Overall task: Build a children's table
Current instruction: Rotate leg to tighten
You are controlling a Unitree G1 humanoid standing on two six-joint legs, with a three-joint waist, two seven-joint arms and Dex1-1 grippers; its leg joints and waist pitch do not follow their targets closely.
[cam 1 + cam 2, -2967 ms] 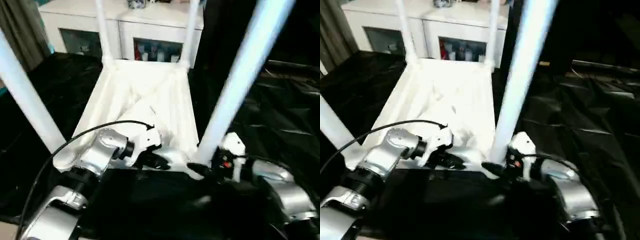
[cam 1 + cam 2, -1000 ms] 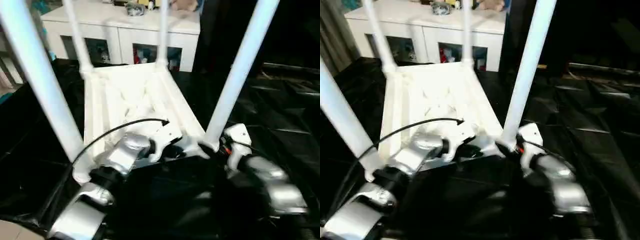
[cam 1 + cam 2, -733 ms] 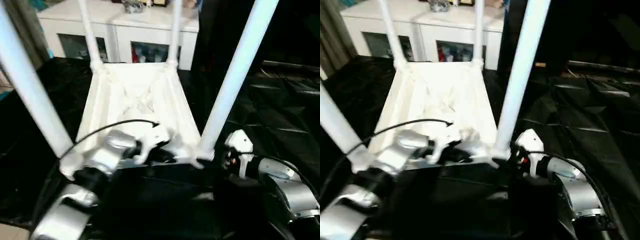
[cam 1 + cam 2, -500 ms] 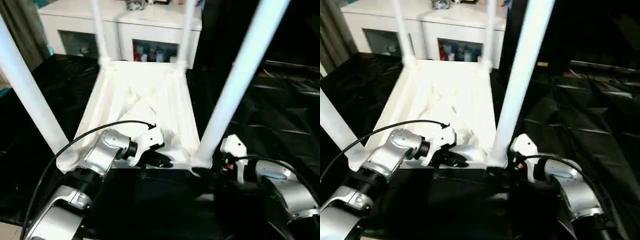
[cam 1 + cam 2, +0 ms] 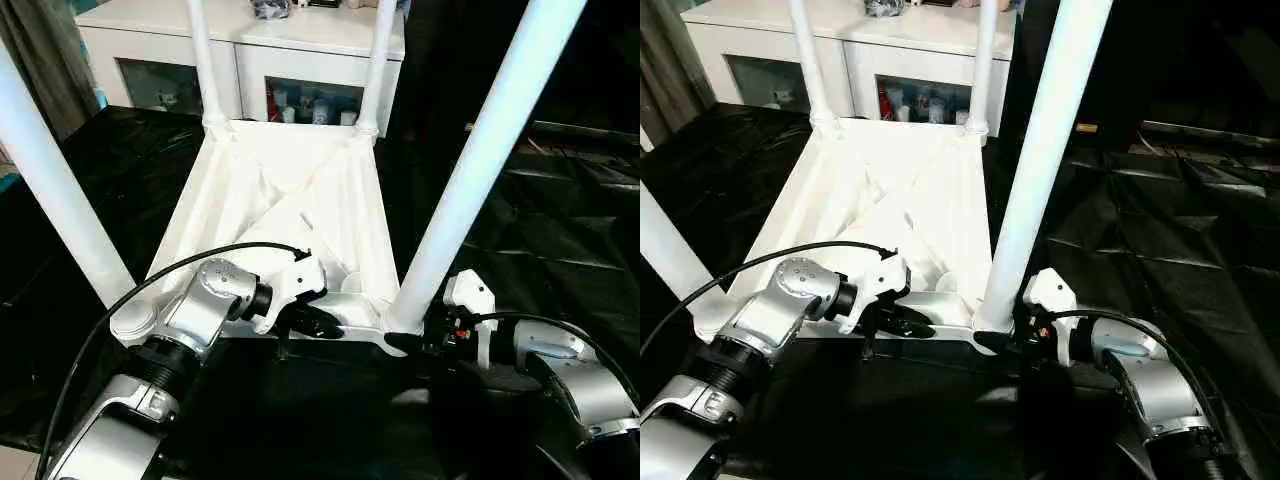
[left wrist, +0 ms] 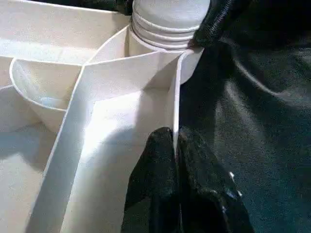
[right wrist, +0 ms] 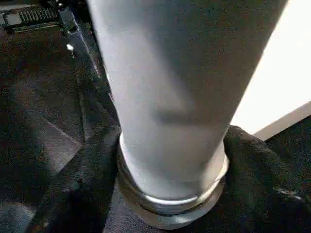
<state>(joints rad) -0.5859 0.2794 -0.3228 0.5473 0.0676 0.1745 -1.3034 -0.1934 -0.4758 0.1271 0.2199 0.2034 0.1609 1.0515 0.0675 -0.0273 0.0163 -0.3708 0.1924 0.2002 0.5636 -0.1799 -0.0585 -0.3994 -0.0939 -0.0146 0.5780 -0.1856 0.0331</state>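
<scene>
Black-draped table: carries everything; wide bare cloth to the right of the work, narrower bare strip to the left.
Children's table: upside down on the black cloth, ribbed underside up, four legs upright in the corner sockets; far edge near the white cabinet.
Near right leg: tall, leaning slightly right, seated in its socket at the near edge.
Near left leg: upright at the near left corner.
Left tool: narrow, both fingers pinched on the thin near rim wall, just beside the near right socket.
Right tool: fingers wrapped around the base of the near right leg at its socket collar.
</scene>
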